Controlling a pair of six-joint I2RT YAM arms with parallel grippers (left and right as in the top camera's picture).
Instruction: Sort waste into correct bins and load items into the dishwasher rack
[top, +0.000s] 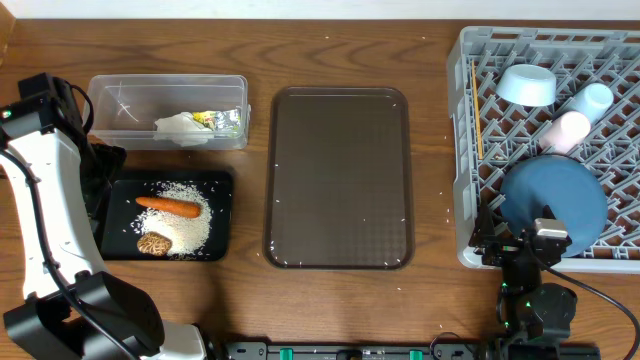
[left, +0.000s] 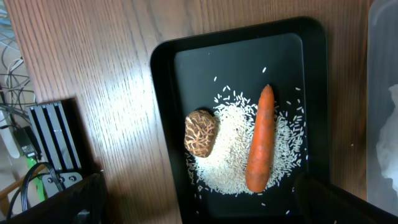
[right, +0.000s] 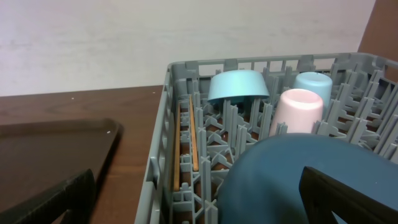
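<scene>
Wooden worktop (top: 250, 60), task apparently finished: rice (top: 188, 228), carrot (top: 168, 206) and brown lump (top: 153, 243) in the left-edge black tray (top: 222, 200), tissue (top: 180, 127), wrapper (top: 207, 118), foil (top: 232, 122) in the clear tub (top: 120, 82), dishes (top: 555, 195) and chopsticks (top: 476, 110) in the right-edge rack (top: 462, 150); left fingers (left: 62, 199) and right fingers (right: 50, 199) wide, empty.

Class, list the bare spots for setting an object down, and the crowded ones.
Bare: the brown tray, the wood between it and the rack, the clear tub's left half. Crowded: the black tray, under rice and carrot; the rack's right side.
</scene>
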